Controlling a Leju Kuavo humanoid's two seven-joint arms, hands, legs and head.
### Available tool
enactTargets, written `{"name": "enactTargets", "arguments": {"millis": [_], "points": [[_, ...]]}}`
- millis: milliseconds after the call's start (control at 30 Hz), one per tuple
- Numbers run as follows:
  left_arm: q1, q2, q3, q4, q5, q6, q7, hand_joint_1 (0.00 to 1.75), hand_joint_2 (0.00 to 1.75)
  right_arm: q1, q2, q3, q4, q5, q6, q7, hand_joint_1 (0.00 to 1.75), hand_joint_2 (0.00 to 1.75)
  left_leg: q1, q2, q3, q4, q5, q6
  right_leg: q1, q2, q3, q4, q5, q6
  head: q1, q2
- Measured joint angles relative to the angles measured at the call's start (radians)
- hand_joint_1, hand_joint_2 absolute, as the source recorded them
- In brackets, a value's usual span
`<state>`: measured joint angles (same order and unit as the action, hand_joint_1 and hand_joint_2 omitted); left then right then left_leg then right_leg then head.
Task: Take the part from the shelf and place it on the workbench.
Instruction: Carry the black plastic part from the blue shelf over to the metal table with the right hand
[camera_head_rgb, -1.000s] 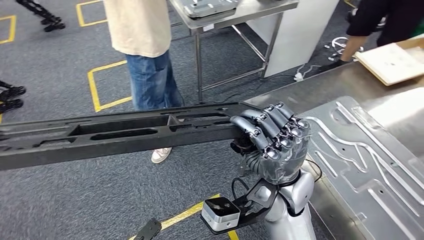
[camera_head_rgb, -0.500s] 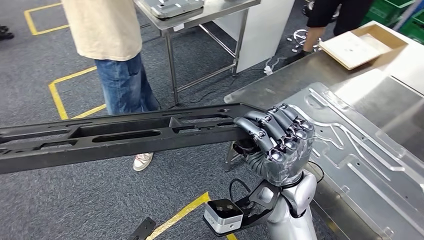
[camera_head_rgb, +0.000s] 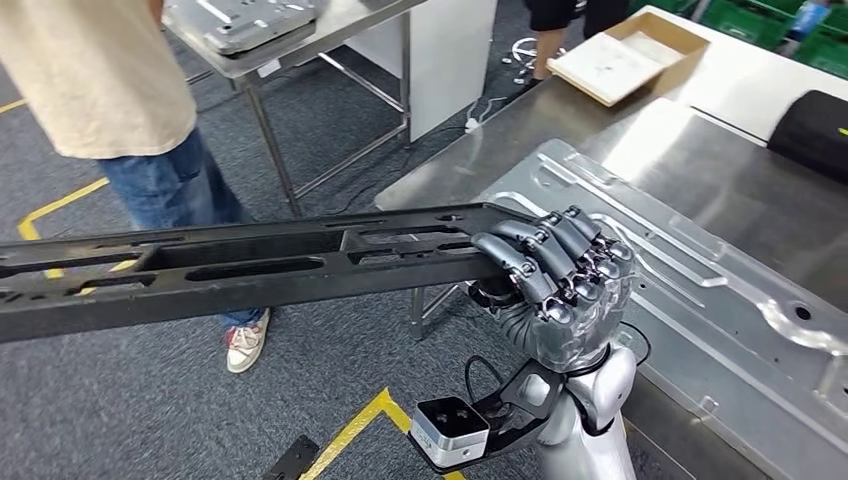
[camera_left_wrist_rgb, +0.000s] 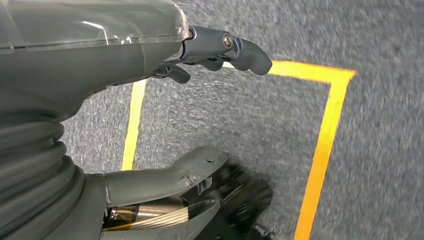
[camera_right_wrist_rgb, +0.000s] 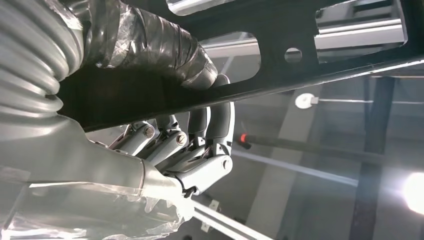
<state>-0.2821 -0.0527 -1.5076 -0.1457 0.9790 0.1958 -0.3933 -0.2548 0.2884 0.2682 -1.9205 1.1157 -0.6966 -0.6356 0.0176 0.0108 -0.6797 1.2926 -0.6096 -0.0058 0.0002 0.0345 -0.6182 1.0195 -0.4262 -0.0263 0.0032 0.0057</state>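
Right robot hand (camera_head_rgb: 555, 290) clamped on one end of long black part (camera_head_rgb: 230, 268), liable to sag or clip the person (camera_head_rgb: 120, 110) before reaching the table (camera_head_rgb: 690, 180); left robot hand (camera_left_wrist_rgb: 200, 100) spread, carrying nothing.

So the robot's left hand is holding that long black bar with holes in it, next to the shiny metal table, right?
Not quite: it is the robot's right hand that grips the long black bar with holes, as the head view shows. The left hand holds nothing, hanging over grey carpet in the left wrist view. The bar is indeed beside the shiny metal table.
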Motion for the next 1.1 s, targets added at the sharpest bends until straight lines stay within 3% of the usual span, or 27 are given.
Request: {"name": "enactTargets", "arguments": {"millis": [67,133,200,267,333,400,467,500,533,567,633,700,767,800,867,933,1000,1033,1100], "points": [[0.000,0.001,0.000,0.000,-0.001,0.001,0.000,0.00,1.75,0.001,0.000,0.000,0.001,0.000,0.000,0.000,1.75,1.75,0.006,-0.009,0.023,-0.071,0.066,-0.006,-0.005,0.030,0.000,0.010,-0.005,0.006,0.000,0.000],[-0.001,0.002,0.000,0.000,-0.002,0.001,-0.001,0.00,1.75,0.001,0.000,0.000,0.001,0.000,0.000,0.000,1.75,1.75,0.016,-0.054,0.066,-0.178,0.116,-0.010,-0.008,0.056,-0.010,0.029,-0.012,0.017,0.000,0.000],[0.000,0.002,0.000,0.000,-0.002,0.001,-0.001,0.00,1.75,0.001,0.000,-0.001,0.001,0.000,0.000,0.001,1.75,1.75,0.019,-0.086,0.079,-0.217,0.120,-0.003,-0.009,0.079,-0.026,0.042,-0.013,0.031,0.001,0.000],[-0.001,0.002,0.000,0.000,-0.002,0.001,-0.002,0.00,1.75,0.002,0.000,-0.001,0.001,0.000,0.000,0.002,1.75,1.75,0.017,-0.071,0.078,-0.220,0.123,0.012,-0.012,0.095,-0.035,0.043,-0.008,0.043,0.000,0.000],[-0.005,0.002,0.000,0.000,-0.003,0.001,-0.002,0.00,1.75,0.002,0.000,-0.003,0.000,0.000,0.000,0.002,1.75,1.75,0.016,-0.050,0.080,-0.226,0.129,0.027,-0.010,0.056,-0.049,0.070,-0.023,0.051,0.001,0.000],[-0.006,0.002,0.000,0.000,-0.003,0.001,-0.003,0.00,1.75,0.000,-0.001,-0.004,0.000,-0.001,0.000,0.003,1.75,1.75,0.013,-0.026,0.082,-0.231,0.131,0.037,-0.008,-0.006,-0.096,0.166,-0.074,0.058,0.003,0.000],[-0.002,0.003,0.000,0.000,-0.004,0.001,-0.003,0.00,1.75,0.000,-0.001,-0.005,0.000,0.000,0.000,0.005,1.75,1.75,0.008,0.001,0.082,-0.231,0.129,0.041,-0.011,-0.027,-0.152,0.276,-0.117,0.061,0.003,0.000],[0.000,0.003,0.000,0.000,-0.005,0.001,-0.003,0.00,1.75,0.001,-0.002,-0.005,0.001,0.000,0.000,0.006,1.75,1.75,0.006,0.015,0.083,-0.231,0.128,0.042,-0.012,-0.029,-0.163,0.297,-0.118,0.060,0.003,0.000],[-0.001,0.003,0.000,0.000,-0.007,0.001,-0.003,0.00,1.75,0.001,-0.003,-0.006,0.001,0.000,0.000,0.007,1.75,1.75,0.004,0.027,0.083,-0.231,0.127,0.042,-0.012,-0.032,-0.154,0.281,-0.101,0.057,0.003,0.000],[-0.002,0.003,0.000,0.000,-0.008,0.001,-0.003,0.00,1.75,0.001,-0.004,-0.007,0.001,0.000,0.000,0.008,1.75,1.75,0.003,0.039,0.085,-0.231,0.126,0.042,-0.009,-0.038,-0.127,0.232,-0.072,0.052,0.003,0.000],[-0.004,0.003,0.000,0.000,-0.009,0.001,-0.003,0.00,1.75,0.000,-0.004,-0.008,0.001,0.000,0.000,0.009,1.75,1.75,-0.001,0.059,0.089,-0.232,0.122,0.039,0.004,-0.078,-0.057,0.102,-0.025,0.034,0.003,0.000],[-0.004,0.003,0.000,0.000,-0.011,0.001,-0.004,0.00,1.75,-0.003,-0.004,-0.008,0.001,-0.001,0.000,0.010,1.75,1.75,-0.004,0.076,0.093,-0.235,0.119,0.032,0.019,-0.104,-0.026,0.038,-0.015,0.020,0.003,0.000],[-0.004,0.002,0.000,0.000,-0.012,0.001,-0.005,0.00,1.75,-0.004,-0.004,-0.011,0.000,-0.001,0.000,0.010,1.75,1.75,-0.005,0.095,0.100,-0.242,0.116,0.023,0.022,-0.085,-0.024,0.028,-0.012,0.013,0.003,0.000],[-0.004,0.002,0.000,0.000,-0.012,0.000,-0.006,0.00,1.75,-0.003,-0.004,-0.014,0.000,-0.002,0.000,0.009,1.75,1.75,-0.004,0.091,0.105,-0.241,0.112,0.018,0.019,-0.074,-0.018,0.019,-0.008,0.010,0.003,0.000],[-0.005,0.002,0.000,0.000,-0.011,0.000,-0.008,0.00,1.75,-0.003,-0.004,-0.019,0.000,-0.002,0.000,0.009,1.75,1.75,-0.003,0.052,0.092,-0.200,0.081,0.012,0.011,-0.053,-0.003,-0.001,0.001,0.002,0.002,0.000],[-0.001,0.004,0.000,0.000,-0.011,0.000,-0.009,0.00,1.75,-0.003,-0.003,-0.022,0.001,-0.002,0.000,0.008,1.75,1.75,-0.001,0.007,0.038,-0.089,0.025,0.010,0.006,-0.031,0.003,-0.007,0.004,-0.005,0.002,0.000],[0.006,0.004,0.000,0.000,-0.011,0.000,-0.009,0.00,1.75,0.000,-0.003,-0.025,0.003,-0.002,0.000,0.005,1.75,1.75,0.000,-0.003,-0.015,0.005,0.001,0.006,0.006,-0.004,0.002,-0.003,0.002,-0.006,0.002,0.000],[0.008,0.005,0.000,0.000,-0.010,0.000,-0.010,0.00,1.75,0.001,-0.003,-0.027,0.004,-0.002,0.000,0.002,1.75,1.75,0.001,-0.004,-0.021,0.005,0.018,0.004,0.004,0.012,0.002,0.000,0.001,-0.005,0.002,0.000],[0.008,0.005,0.000,0.000,-0.009,0.001,-0.010,0.00,1.75,0.004,-0.003,-0.032,0.006,-0.002,0.000,-0.002,1.75,1.75,0.005,-0.018,0.017,-0.093,0.091,0.001,0.000,0.040,0.001,0.012,-0.006,0.002,0.002,0.000]]}}
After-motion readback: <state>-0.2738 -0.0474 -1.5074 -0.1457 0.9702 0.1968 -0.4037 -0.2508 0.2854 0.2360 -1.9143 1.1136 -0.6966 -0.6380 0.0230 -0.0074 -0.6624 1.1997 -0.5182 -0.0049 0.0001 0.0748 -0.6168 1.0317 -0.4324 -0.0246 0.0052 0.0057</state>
